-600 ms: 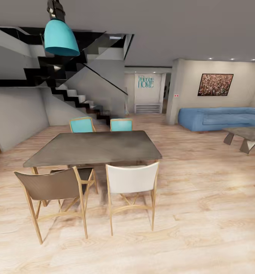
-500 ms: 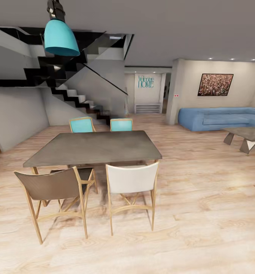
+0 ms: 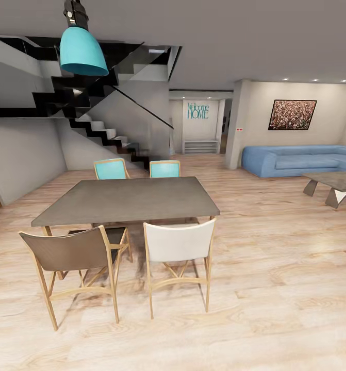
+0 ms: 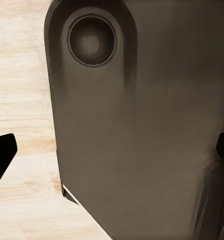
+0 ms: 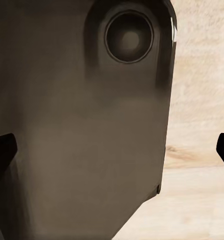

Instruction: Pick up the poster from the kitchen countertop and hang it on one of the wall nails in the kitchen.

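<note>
The poster and the kitchen countertop are out of view. In the left wrist view my left gripper (image 4: pixel 112 155) is open, its black fingertips (image 4: pixel 1 156) far apart at the picture's edges. A dark panel of my own body lies behind them, over pale wood floor. My right gripper (image 5: pixel 112 150) is open too, with its fingertips (image 5: pixel 1 150) spread wide before the same kind of dark panel. Nothing is held in either one.
A dark grey dining table (image 3: pixel 126 198) stands ahead with a brown chair (image 3: pixel 72 257) and a white chair (image 3: pixel 179 247) on my side. A teal lamp (image 3: pixel 82 51) hangs above. Black stairs (image 3: pixel 111 135) rise behind. A blue sofa (image 3: pixel 296 159), a low table (image 3: pixel 335 183) and a reddish painting (image 3: pixel 292 114) are at the right.
</note>
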{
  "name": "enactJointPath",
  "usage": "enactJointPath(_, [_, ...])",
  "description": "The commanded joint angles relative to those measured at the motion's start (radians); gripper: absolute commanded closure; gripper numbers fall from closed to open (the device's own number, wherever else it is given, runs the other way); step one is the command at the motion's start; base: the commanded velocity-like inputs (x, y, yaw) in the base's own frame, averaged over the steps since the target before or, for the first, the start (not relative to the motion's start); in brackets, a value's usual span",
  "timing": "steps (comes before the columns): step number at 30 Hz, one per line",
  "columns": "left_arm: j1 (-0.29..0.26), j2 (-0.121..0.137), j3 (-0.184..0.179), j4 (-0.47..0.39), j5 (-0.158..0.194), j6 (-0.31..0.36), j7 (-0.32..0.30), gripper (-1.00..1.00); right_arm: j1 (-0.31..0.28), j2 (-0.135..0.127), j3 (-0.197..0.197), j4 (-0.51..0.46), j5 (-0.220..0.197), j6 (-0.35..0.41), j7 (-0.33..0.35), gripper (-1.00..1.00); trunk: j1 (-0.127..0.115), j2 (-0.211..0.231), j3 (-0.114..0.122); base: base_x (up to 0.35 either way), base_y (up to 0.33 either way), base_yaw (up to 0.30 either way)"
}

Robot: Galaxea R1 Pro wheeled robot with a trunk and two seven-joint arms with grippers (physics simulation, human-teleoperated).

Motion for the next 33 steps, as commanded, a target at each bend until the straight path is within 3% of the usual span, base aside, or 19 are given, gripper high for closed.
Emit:
enactJointPath(1, [0.0,0.0,-0.001,0.0,0.0,0.0,-0.001,-1.0,0.0,0.0,0.0,0.0,0.0,0.0,0.0,-1.0,0.0,0.0,-0.001,0.0,0.0,0.0])
enactJointPath(8, [0.0,0.0,-0.001,0.0,0.0,-0.001,-0.001,-1.0,0.0,-0.002,0.0,0.0,-0.001,0.0,0.0,-1.0,0.0,0.0,-0.001,0.0,0.0,0.0])
enactJointPath(11, [0.017,-0.004,0.005,-0.017,-0.002,0.007,0.006,-1.0,-0.018,-0.019,-0.003,-0.017,-0.001,-0.017,-0.001,-1.0,0.0,0.0,-0.001,0.0,0.0,0.0])
enactJointPath(18, [0.043,0.02,0.009,-0.056,-0.002,0.006,0.01,-1.0,-0.058,-0.056,-0.006,-0.057,0.002,-0.056,-0.002,-1.0,0.0,0.0,-0.001,0.0,0.0,0.0])
enactJointPath(19, [0.044,0.022,0.01,-0.683,-0.001,0.004,0.011,-1.0,-0.092,-0.064,-0.006,-0.445,0.003,-0.178,-0.003,-1.0,0.0,0.0,-0.001,0.0,0.0,0.0])
enactJointPath(25, [0.045,0.024,0.01,-0.704,-0.002,0.001,0.012,-1.0,-0.093,-0.087,-0.006,-0.475,0.004,-0.183,-0.004,-1.0,0.0,0.0,-0.001,0.0,0.0,0.0])
enactJointPath(26, [0.046,0.024,0.012,-0.701,0.0,0.0,0.014,-1.0,-0.093,-0.102,-0.004,-0.476,0.004,-0.185,-0.006,-1.0,0.0,0.0,-0.001,0.0,0.0,0.0])
enactJointPath(33, [0.045,0.025,0.012,-0.689,0.001,0.0,0.013,-1.0,-0.088,-0.104,-0.003,-0.454,0.004,-0.186,-0.006,-1.0,0.0,0.0,0.001,0.0,0.0,-0.056])
